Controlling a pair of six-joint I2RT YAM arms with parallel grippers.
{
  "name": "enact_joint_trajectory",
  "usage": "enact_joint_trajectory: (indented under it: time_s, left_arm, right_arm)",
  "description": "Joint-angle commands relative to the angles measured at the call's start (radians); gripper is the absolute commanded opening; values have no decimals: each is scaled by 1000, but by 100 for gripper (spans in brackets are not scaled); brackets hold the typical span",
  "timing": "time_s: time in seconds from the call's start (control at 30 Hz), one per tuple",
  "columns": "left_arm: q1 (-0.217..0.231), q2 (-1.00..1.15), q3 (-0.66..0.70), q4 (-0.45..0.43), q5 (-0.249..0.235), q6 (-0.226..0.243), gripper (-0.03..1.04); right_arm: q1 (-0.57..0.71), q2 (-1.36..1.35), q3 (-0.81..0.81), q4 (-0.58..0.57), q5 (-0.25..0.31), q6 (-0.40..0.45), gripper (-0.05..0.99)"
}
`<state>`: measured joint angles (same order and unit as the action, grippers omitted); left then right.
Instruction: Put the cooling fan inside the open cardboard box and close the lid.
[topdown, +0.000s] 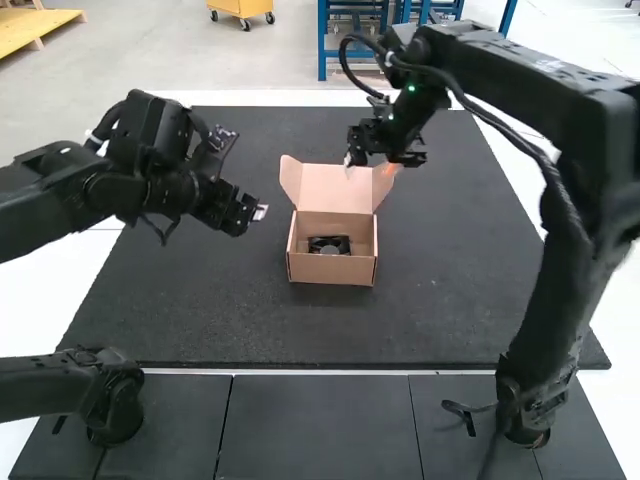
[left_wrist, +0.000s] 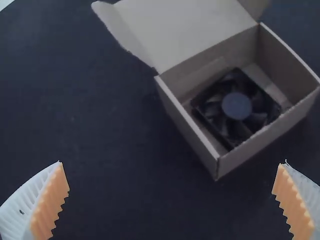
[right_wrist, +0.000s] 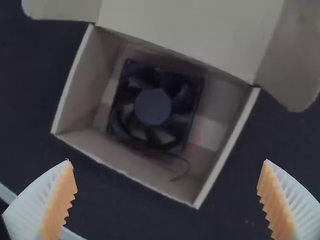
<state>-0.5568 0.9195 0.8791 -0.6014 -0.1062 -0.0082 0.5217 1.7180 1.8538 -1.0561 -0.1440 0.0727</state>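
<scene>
A small cardboard box (topdown: 330, 268) stands open at the middle of the black mat, its lid (topdown: 335, 186) tilted up toward the back. The black cooling fan (topdown: 328, 243) lies flat inside it, with a thin wire by it in the right wrist view. My left gripper (topdown: 252, 212) hovers open just left of the box and holds nothing. In the left wrist view the box (left_wrist: 189, 125) and fan (left_wrist: 236, 107) lie ahead of the open fingers (left_wrist: 49, 200). My right gripper (topdown: 371, 163) hangs open above the lid's back edge, looking down on the fan (right_wrist: 154, 111) between its fingers (right_wrist: 274, 200).
The black rubber mat (topdown: 450, 300) covers the middle of the white table, with bare mat on every side of the box. Dark base plates (topdown: 320, 425) run along the front edge, where the two arms are mounted.
</scene>
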Motion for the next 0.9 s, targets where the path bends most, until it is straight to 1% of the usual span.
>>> enact_joint_trajectory:
  time_s: [0.0,0.1,0.17,0.23,0.37,0.5,0.6,0.63,0.77,0.87]
  left_arm:
    - [52,45,63,0,-10,-64,96]
    - [94,91,87,-1,-9,-90,96]
    - [113,119,95,11,-9,-99,96]
    - [127,147,98,31,-9,-104,96]
    - [144,206,100,74,-10,-111,96]
    - [159,268,107,123,-15,-119,96]
    - [176,317,116,158,-29,-119,96]
    - [186,331,121,169,-33,-119,96]
    - [213,383,133,216,-52,-121,96]
    - [222,418,144,250,-67,-121,96]
  right_arm:
    - [4,-100,-114,41,69,-71,82]
    - [0,-192,-229,128,72,-79,85]
    - [-5,-247,-311,222,72,-76,86]
    - [-8,-298,-386,317,73,-76,90]
    - [-29,-371,-525,522,84,-96,90]
    - [-69,-382,-588,619,84,-100,90]
    - [-101,-379,-624,688,70,-105,90]
    - [-111,-374,-636,711,58,-106,90]
    - [-132,-340,-651,762,27,-105,90]
    - [-149,-308,-647,801,14,-105,90]
